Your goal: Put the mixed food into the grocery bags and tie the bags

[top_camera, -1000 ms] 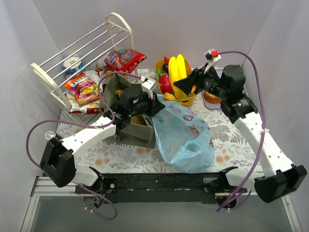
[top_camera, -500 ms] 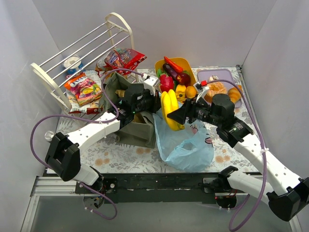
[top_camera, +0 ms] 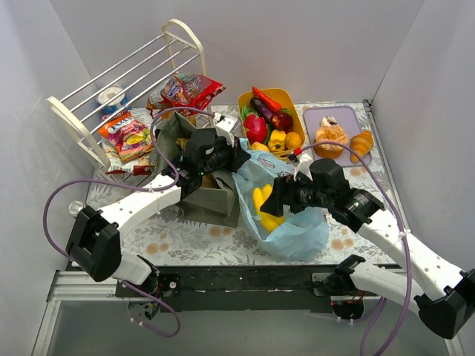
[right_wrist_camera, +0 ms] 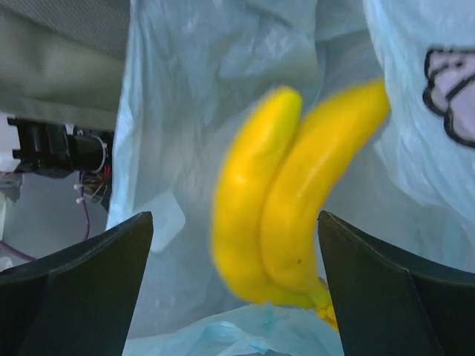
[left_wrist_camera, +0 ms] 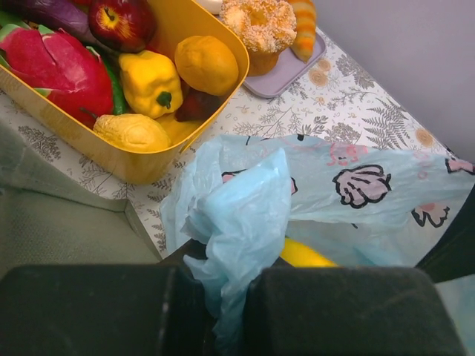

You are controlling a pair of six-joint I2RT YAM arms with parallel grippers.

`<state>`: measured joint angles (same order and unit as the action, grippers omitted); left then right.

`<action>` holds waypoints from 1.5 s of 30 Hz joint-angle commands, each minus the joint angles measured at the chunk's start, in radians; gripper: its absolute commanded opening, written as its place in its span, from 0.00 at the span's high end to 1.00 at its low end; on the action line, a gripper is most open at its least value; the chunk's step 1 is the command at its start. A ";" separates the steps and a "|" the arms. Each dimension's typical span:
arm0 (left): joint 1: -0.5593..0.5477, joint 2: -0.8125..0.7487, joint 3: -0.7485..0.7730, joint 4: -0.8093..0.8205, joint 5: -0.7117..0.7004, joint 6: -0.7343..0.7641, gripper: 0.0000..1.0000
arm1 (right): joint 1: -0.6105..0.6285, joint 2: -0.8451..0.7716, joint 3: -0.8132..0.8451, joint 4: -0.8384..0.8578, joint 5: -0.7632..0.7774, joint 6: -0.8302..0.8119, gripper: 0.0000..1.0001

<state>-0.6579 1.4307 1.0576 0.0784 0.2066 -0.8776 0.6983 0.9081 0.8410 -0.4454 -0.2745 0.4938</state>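
The light-blue bag (top_camera: 297, 230) lies at the table's middle, its mouth held up by my left gripper (top_camera: 236, 159), which is shut on a bunched fold of its rim (left_wrist_camera: 245, 208). Yellow bananas (top_camera: 266, 208) sit inside the bag's mouth. In the right wrist view the bananas (right_wrist_camera: 297, 208) are blurred and hang free between my right gripper's (right_wrist_camera: 234, 259) wide-open fingers (right_wrist_camera: 82, 274), with a gap on each side. The olive-green tote (top_camera: 211, 200) stands just left of the bag. More toy fruit fills the yellow tub (top_camera: 245, 96), and snack packets (top_camera: 191, 90) lie by the rack.
A white wire rack (top_camera: 111, 81) stands at the back left with a packet (top_camera: 128, 133) below it. A purple tray (top_camera: 341, 115) with pastries sits at the back right. Grey walls close in on three sides.
My right arm carried the bananas from over the yellow tub down into the blue bag's mouth, and its jaws have opened off them. The left gripper kept hold of the bag.
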 commanded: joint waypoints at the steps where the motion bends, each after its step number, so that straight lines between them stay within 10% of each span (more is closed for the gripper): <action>1: 0.015 -0.073 -0.053 0.040 0.014 0.026 1.00 | 0.001 0.075 0.243 -0.077 0.105 -0.093 0.02; 7: 0.015 -0.090 -0.076 0.044 0.036 0.028 1.00 | -0.043 0.213 0.532 -0.101 0.204 -0.187 0.07; 14: 0.014 -0.092 -0.087 0.050 0.062 0.023 1.00 | -0.501 0.391 0.498 0.051 0.120 -0.227 0.22; 23: 0.014 -0.104 -0.097 0.060 0.066 0.031 1.00 | -0.782 0.704 0.532 0.122 0.113 -0.250 0.27; 45: 0.014 -0.107 -0.099 0.060 0.082 0.032 1.00 | -0.842 1.081 0.730 0.120 0.215 -0.245 0.26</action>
<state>-0.6552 1.3701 0.9730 0.1429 0.2790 -0.8616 -0.1375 1.9564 1.5059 -0.3115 -0.1081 0.2230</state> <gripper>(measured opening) 0.015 0.732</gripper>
